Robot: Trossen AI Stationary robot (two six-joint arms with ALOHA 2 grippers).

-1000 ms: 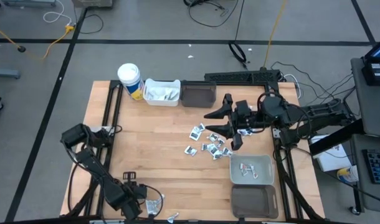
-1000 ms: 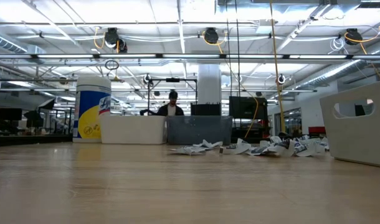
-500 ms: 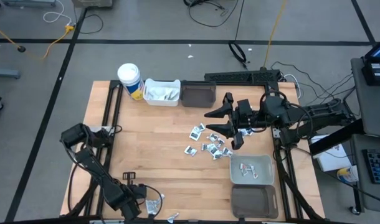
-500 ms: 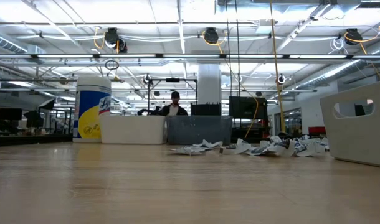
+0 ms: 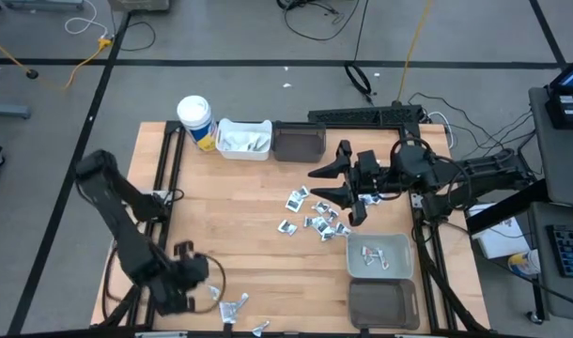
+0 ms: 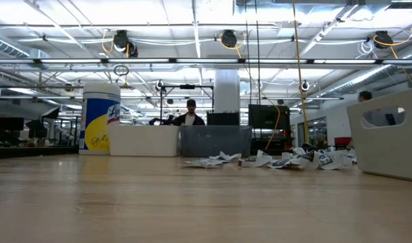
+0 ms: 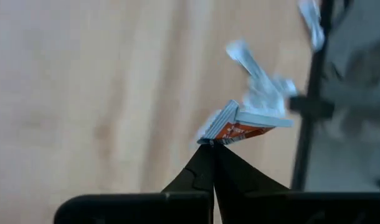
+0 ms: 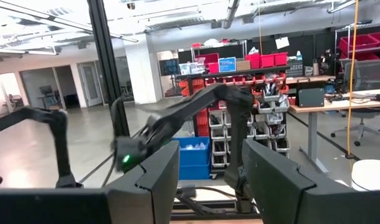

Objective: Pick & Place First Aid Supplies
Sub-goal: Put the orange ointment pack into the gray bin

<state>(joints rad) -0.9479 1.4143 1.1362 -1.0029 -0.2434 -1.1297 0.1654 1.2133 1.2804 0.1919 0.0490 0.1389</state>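
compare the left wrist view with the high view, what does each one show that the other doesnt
Only the left wrist view shows the left gripper shut on a packet by its edge. Only the high view shows the right gripper open above the packet pile, the bins and the cup. Both show the wooden table and loose packets at its near edge.

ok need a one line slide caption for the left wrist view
Left gripper shut, its fingers pinching the corner of a small packet well above the wooden table.
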